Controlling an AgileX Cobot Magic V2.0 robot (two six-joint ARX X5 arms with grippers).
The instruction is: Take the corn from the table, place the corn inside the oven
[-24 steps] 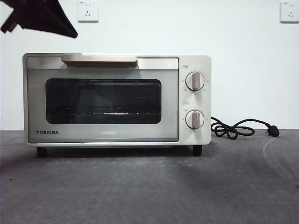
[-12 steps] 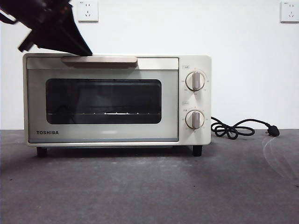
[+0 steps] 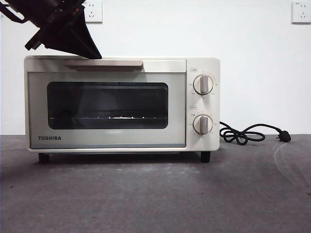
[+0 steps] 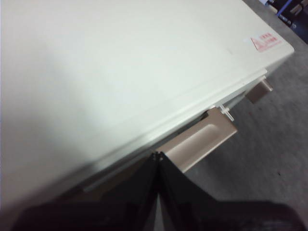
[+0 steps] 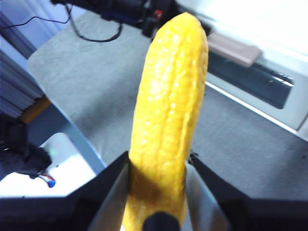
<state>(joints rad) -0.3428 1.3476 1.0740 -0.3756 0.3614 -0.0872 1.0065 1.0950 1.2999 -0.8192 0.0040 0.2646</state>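
The cream-white oven (image 3: 121,104) stands on the dark grey table (image 3: 155,194) with its glass door closed. My left gripper (image 3: 95,54) comes down from the upper left, jaws shut, its tip near the middle of the door's bar handle (image 3: 104,62). The left wrist view shows the shut left gripper (image 4: 156,155) right beside the handle (image 4: 202,139), above the oven top (image 4: 120,62). My right gripper (image 5: 158,159) is shut on the yellow corn (image 5: 171,96), held in the air off the table, with the oven (image 5: 269,82) beyond it. The front view does not show the corn.
Two round knobs (image 3: 202,84) sit on the oven's right panel. A black cord and plug (image 3: 243,133) lie on the table to the oven's right. Wall sockets (image 3: 91,10) are mounted behind.
My left gripper has come down and to the right, from the top left corner to near the middle of the oven's handle. The oven has not moved.
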